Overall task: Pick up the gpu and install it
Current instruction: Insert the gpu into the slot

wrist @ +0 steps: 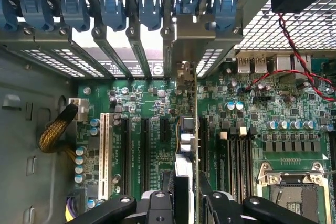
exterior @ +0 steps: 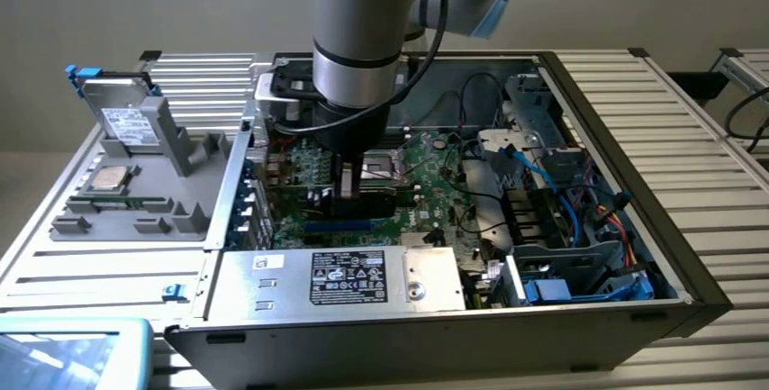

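Inside the open black metal computer case [exterior: 481, 347], the robot's hand [wrist: 186, 205] pinches the gpu [wrist: 195, 129], a flat green circuit-board card with a silver bracket, on edge.
The card sits between the hand's two black fingers [wrist: 157, 205], directly below the hand and over the large green motherboard [wrist: 147, 103]. Its bracket end reaches ahead of the hand to the blue plastic slot clips [wrist: 113, 9]. It looks light, stiff and fragile, best held by its flat faces, away from the contacts. The grey tubular arm [exterior: 360, 39] points straight down. I cannot tell whether the card is seated.
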Robot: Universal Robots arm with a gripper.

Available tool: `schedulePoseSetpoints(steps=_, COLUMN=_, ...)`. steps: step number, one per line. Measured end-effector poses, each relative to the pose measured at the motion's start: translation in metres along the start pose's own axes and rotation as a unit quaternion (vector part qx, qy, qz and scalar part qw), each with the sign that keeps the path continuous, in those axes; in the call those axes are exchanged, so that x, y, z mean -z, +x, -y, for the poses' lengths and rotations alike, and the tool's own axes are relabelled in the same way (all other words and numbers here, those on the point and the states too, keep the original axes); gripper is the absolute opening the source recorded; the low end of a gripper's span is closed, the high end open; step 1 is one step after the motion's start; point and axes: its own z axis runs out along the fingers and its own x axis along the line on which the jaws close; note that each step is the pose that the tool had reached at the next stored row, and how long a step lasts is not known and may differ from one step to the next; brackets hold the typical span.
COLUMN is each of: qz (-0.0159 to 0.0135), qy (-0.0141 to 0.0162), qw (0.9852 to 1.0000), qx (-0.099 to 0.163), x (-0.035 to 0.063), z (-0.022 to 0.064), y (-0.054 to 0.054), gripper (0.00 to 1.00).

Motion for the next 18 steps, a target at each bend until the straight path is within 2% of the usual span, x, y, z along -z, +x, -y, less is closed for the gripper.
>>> schedulePoseSetpoints(steps=18, qz=0.0004, qy=-0.0002, qw=1.0, qx=0.0, x=-0.0025, z=-0.0028, y=0.0004, gripper=0.29)
